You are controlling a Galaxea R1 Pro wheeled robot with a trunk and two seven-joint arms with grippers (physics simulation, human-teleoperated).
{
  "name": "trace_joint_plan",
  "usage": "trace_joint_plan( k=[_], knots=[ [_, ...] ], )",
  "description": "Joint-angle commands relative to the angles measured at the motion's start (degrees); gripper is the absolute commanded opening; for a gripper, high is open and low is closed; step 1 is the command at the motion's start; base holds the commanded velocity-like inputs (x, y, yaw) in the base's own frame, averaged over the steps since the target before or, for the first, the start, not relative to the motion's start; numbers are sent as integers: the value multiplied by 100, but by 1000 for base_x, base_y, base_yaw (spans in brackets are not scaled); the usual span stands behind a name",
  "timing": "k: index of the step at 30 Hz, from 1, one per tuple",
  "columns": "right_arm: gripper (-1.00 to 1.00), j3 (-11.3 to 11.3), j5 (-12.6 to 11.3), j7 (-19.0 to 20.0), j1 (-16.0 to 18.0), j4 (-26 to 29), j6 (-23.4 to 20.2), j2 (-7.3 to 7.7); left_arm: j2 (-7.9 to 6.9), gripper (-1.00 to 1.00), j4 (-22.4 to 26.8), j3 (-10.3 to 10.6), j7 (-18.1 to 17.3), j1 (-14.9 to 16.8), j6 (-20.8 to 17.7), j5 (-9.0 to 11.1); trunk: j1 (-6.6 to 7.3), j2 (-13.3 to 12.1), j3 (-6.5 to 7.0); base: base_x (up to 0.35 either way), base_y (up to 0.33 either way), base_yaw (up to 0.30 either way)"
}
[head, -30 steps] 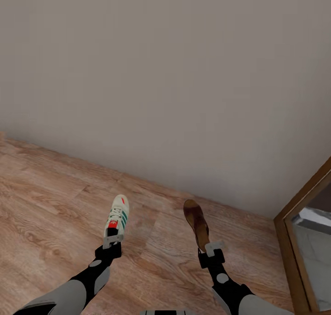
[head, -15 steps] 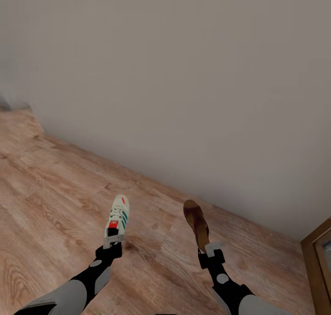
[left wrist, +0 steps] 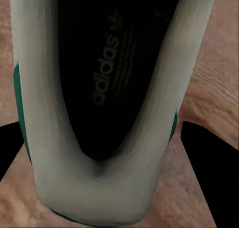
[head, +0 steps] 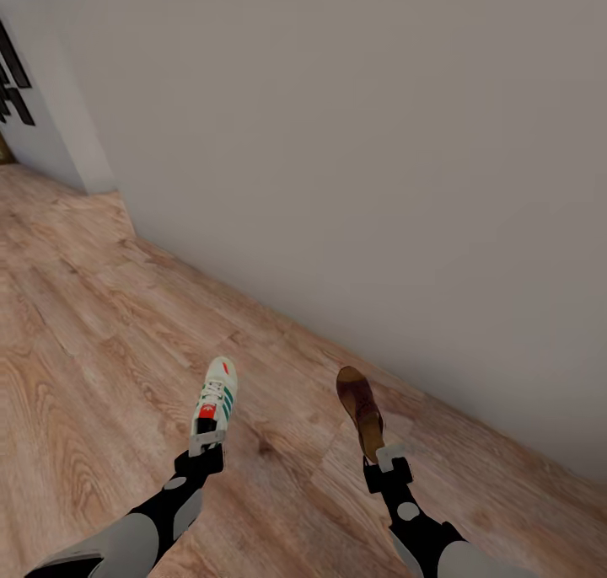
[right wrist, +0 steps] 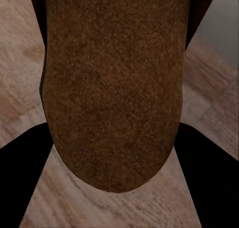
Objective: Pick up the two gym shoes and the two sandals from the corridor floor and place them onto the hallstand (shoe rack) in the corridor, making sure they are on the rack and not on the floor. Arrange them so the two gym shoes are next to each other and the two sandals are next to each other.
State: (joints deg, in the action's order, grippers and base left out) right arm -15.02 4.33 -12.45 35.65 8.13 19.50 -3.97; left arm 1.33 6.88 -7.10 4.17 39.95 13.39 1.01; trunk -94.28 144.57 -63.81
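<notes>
Both arms held forward, each hand clamped on a shoe

The left arm, grey with black joints, reaches forward and up from the lower left of the head view; its left hand (head: pixel 206 443) grips the heel of a white gym shoe with teal-green stripes (head: pixel 216 394), toe pointing away. The right arm mirrors it, its right hand (head: pixel 386 457) closed on the heel end of a flat brown leather sandal (head: pixel 359 405). Both hands hang clear above the floor, well apart.

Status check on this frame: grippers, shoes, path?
Left gripper shut on gym shoe. Right gripper shut on sandal. Both carried above the corridor floor. Wall close ahead, no hallstand in sight.
</notes>
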Motion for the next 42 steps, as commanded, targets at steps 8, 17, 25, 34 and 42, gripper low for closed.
trace_joint_plan(
  k=[8,17,25,34,42],
  knots=[
    [-100,-28,49,-55,3,-11,1,-3,-9,-100,-2,-20,5,4,17,5,0,2,-5,239,89,300],
    [-100,-34,50,-48,3,-87,1,-7,-10,-100,5,-20,5,6,32,13,0,2,-5,39,14,300],
    [-100,-36,50,-47,3,-107,1,-7,-10,-100,7,-20,2,4,28,9,0,2,-5,1,0,300],
    [-100,-36,50,-47,3,-109,1,-7,-10,-100,-15,-20,-15,6,39,-19,0,2,-5,0,0,300],
    [-100,-36,50,-47,3,-110,5,-7,-19,-100,-11,-20,3,7,41,-6,0,2,-3,0,0,300]
  ],
)
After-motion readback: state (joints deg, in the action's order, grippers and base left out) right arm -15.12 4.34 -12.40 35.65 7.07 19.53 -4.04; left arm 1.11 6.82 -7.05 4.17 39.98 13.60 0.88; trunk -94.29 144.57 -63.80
